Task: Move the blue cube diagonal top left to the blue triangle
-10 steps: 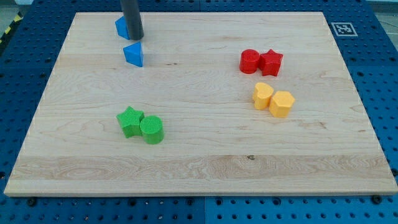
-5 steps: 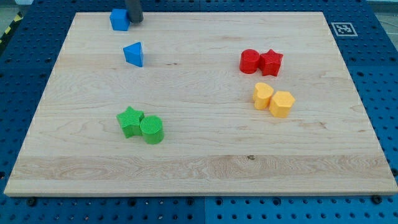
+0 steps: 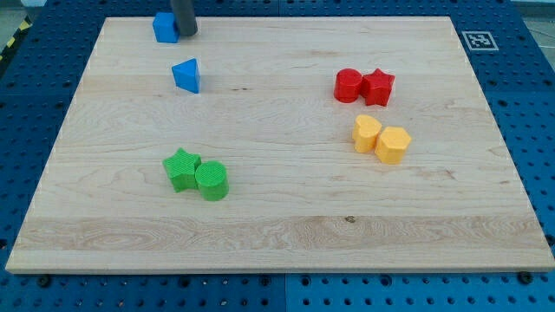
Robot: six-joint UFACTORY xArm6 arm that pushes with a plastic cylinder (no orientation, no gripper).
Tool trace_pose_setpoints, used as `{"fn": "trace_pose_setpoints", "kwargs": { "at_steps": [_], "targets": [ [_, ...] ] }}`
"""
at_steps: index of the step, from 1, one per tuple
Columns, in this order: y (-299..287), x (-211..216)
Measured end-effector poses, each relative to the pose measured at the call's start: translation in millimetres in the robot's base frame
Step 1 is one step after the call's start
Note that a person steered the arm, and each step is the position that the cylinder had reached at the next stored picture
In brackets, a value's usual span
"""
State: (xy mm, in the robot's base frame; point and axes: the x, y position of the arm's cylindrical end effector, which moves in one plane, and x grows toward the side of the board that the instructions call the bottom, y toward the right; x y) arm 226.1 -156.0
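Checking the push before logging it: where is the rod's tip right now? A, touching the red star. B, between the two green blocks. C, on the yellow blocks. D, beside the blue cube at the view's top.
D: my tip stands just right of the blue cube, above the blue triangle.

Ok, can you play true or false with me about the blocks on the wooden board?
1. The blue cube sits up and to the view's left of the blue triangle. True.
2. My tip is down by the green blocks. False: it is at the view's top, right beside the blue cube, on its right.
3. The red cylinder and the red star touch each other. True.
4. The green star is alone, far from any green block. False: it sits against the green cylinder.
5. The two yellow blocks are to the view's left of the blue ones. False: they are to the right.
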Motion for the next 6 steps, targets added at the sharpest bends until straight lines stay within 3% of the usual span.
{"fn": "trace_pose_setpoints", "kwargs": {
  "at_steps": [6],
  "targets": [
    [6.2, 9.7]
  ]
}}
